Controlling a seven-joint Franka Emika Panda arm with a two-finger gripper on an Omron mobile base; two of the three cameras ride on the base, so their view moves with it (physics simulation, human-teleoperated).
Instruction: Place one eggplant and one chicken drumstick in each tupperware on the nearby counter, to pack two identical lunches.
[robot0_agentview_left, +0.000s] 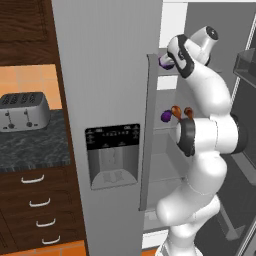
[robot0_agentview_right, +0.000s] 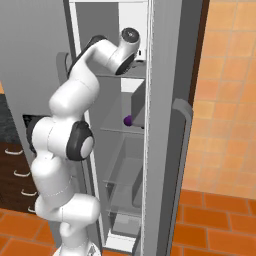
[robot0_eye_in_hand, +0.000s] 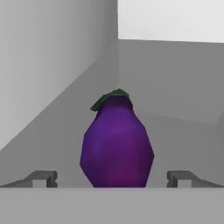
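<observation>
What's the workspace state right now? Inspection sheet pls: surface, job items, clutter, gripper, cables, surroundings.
Surface: counter, black-grey marbled stone, left of the fridge.
Job's things: upper eggplant upright on an upper fridge shelf; lower eggplant a shelf below, beside two drumsticks.
Clutter: toaster on the counter.
Grippers: gripper open, fingertips either side of the upper eggplant, no contact visible.
Cables: nothing seen.
Surroundings: open fridge, dispenser panel on its closed door, drawers with silver handles, orange tile floor.

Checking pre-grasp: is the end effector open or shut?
Open: end effector fingertips stand wide apart, either side of the eggplant, not touching it.
</observation>
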